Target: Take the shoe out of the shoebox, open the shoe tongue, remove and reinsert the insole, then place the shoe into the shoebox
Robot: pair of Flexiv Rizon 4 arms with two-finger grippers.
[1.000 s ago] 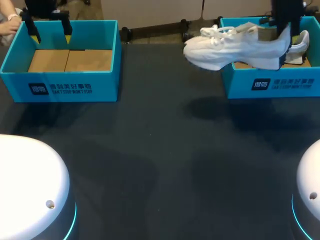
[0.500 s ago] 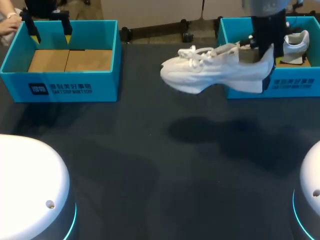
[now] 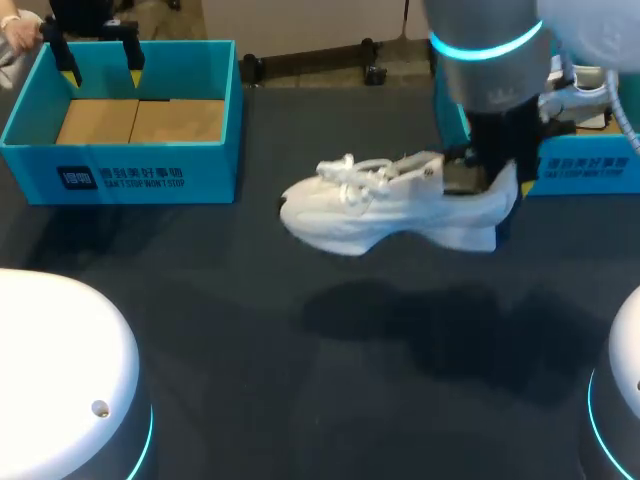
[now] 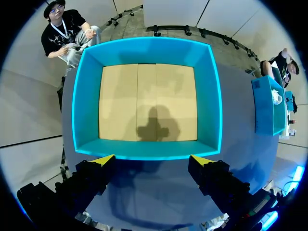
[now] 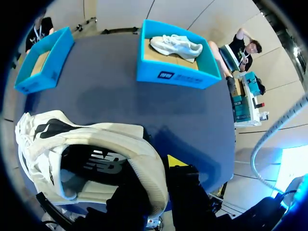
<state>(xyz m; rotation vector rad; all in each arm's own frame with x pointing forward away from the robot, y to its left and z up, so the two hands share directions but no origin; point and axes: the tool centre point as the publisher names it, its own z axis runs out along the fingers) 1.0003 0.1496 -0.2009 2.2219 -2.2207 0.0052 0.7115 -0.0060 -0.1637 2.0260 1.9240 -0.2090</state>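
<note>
A white shoe (image 3: 390,205) hangs over the middle of the dark table, toe pointing left. My right gripper (image 3: 490,185) is shut on its heel collar. In the right wrist view one finger is inside the shoe (image 5: 96,139) and the other, yellow-tipped, is outside the heel, with the gripper (image 5: 154,178) pinching the collar. The blue shoebox (image 3: 585,170) stands at the back right, partly hidden by my right arm; a second white shoe (image 5: 175,45) lies in that shoebox (image 5: 173,77). My left gripper (image 3: 101,72) hangs open over the far side of the left box.
A second blue box (image 3: 120,175) with a bare cardboard floor stands at the back left; in the left wrist view this box (image 4: 211,96) lies ahead of the open left gripper (image 4: 153,161). Dark table surface stretches between the boxes and toward the front.
My right arm has carried the shoe away from over the right shoebox, leftward, nearer and lower, to above the table's middle. The left arm has not moved.
</note>
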